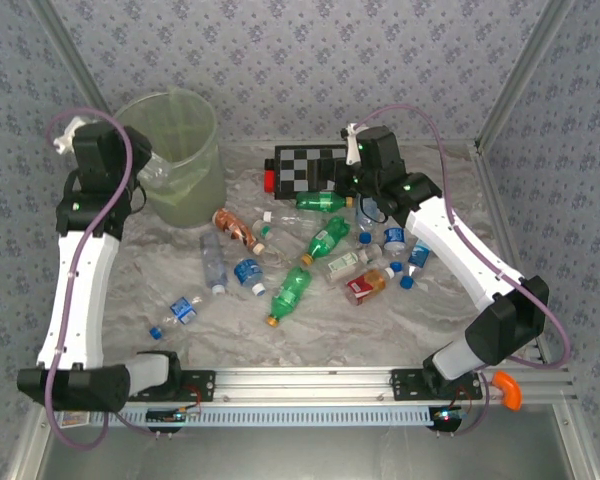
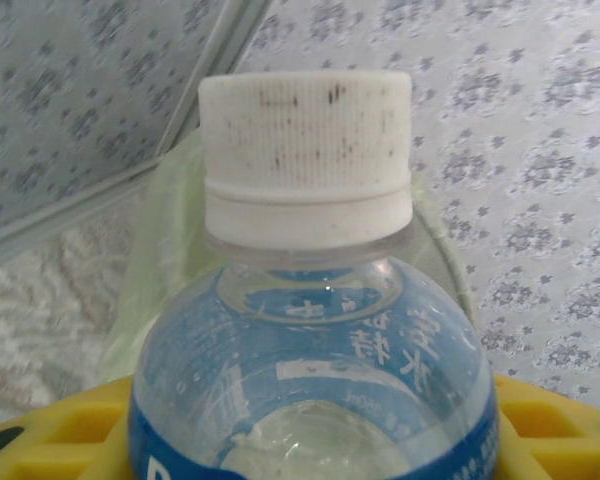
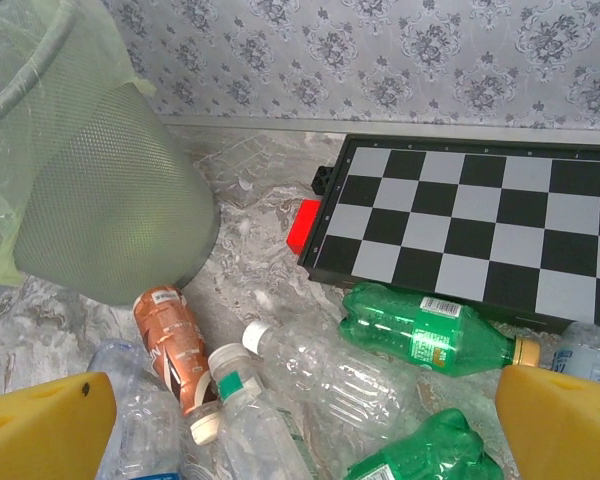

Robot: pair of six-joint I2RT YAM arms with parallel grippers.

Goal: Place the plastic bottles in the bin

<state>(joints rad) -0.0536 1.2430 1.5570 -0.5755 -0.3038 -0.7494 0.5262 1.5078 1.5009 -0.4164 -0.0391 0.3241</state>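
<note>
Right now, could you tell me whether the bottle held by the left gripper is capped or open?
Capped: a white ribbed cap sits on the blue-labelled clear bottle, closing its neck.

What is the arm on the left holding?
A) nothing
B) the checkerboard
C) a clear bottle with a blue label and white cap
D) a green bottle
C: the left wrist view shows the blue-labelled, white-capped clear bottle between the left gripper's yellow fingers.
</note>
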